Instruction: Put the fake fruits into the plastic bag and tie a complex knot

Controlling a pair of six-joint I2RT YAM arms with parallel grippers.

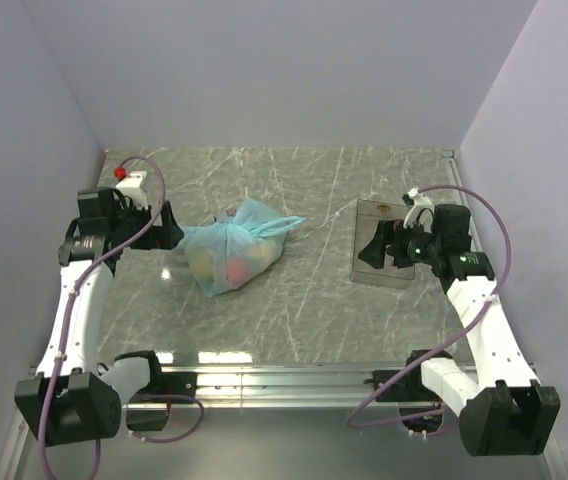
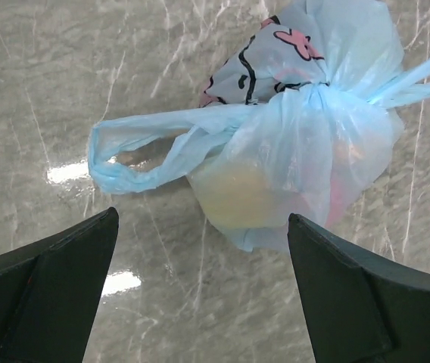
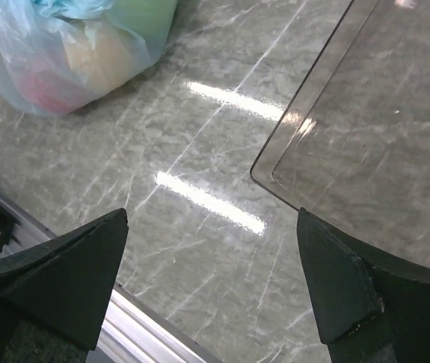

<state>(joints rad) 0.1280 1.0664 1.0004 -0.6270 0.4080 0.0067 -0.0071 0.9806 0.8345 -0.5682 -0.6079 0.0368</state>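
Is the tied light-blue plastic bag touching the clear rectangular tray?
Apart. The top external view shows a wide strip of marble table between the light-blue plastic bag and the clear rectangular tray.

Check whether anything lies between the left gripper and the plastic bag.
Nothing visible does. The left gripper is open and faces the plastic bag directly, with only bare table showing between them. The clear tray lies off to the right, by the right gripper.

plastic bag (image 2: 306, 144): thin, crinkly, translucent (printed) | tray (image 3: 381, 136): clear plastic | table (image 1: 294, 300): glossy marble-look
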